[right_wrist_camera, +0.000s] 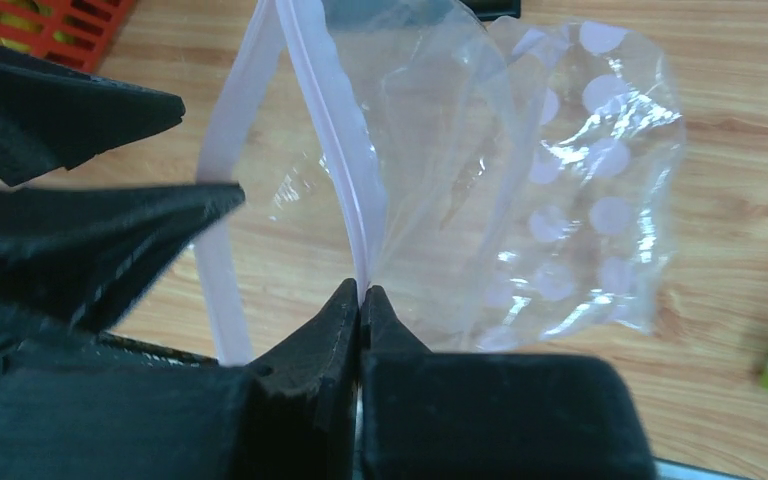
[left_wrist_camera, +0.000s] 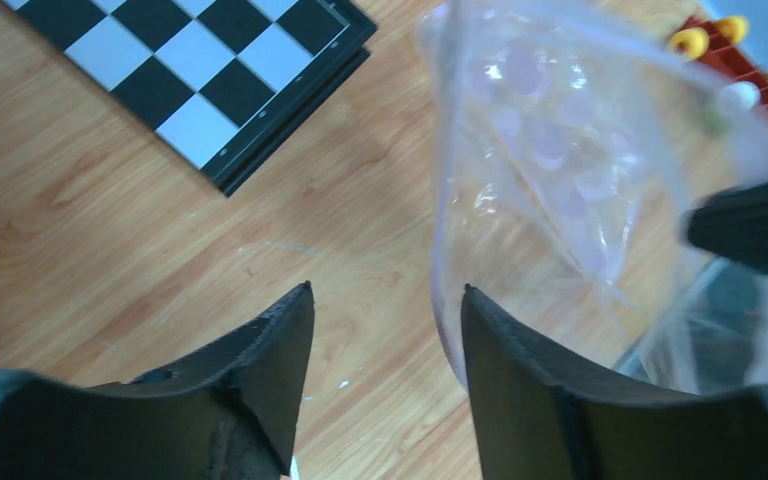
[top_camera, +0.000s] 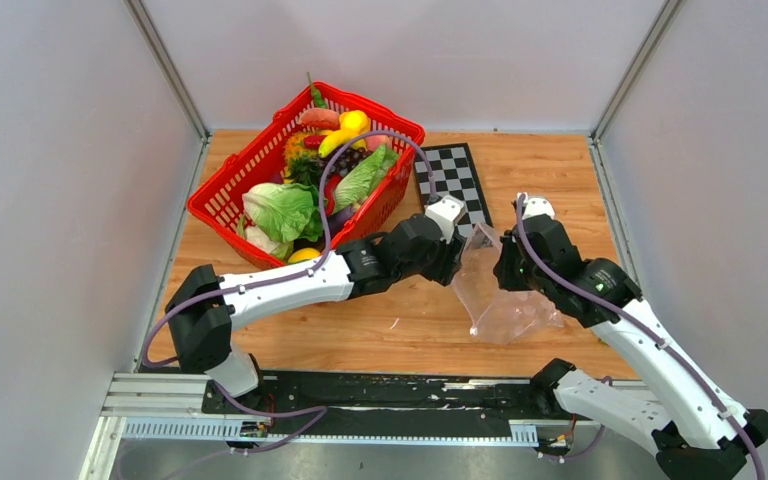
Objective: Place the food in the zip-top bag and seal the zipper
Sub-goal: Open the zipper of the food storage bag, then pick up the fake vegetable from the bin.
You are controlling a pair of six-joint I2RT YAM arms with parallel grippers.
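The clear dotted zip-top bag (top_camera: 505,310) hangs open in the air between my two grippers; it also shows in the left wrist view (left_wrist_camera: 560,150) and the right wrist view (right_wrist_camera: 570,200). My right gripper (right_wrist_camera: 362,290) is shut on one lip of the pale pink zipper (right_wrist_camera: 335,140), holding the mouth up. My left gripper (left_wrist_camera: 386,291) is open, with the bag's other lip just inside its right finger (left_wrist_camera: 500,360). In the top view the left gripper (top_camera: 455,262) and right gripper (top_camera: 505,268) face each other. The food, with lettuce (top_camera: 280,208) and bananas (top_camera: 335,140), lies in the red basket (top_camera: 222,200).
A folded chessboard (top_camera: 453,178) lies behind the bag, right of the basket; it shows in the left wrist view (left_wrist_camera: 210,70). A small colourful toy (left_wrist_camera: 720,40) sits on the table beyond the bag. Grey walls enclose the table on three sides.
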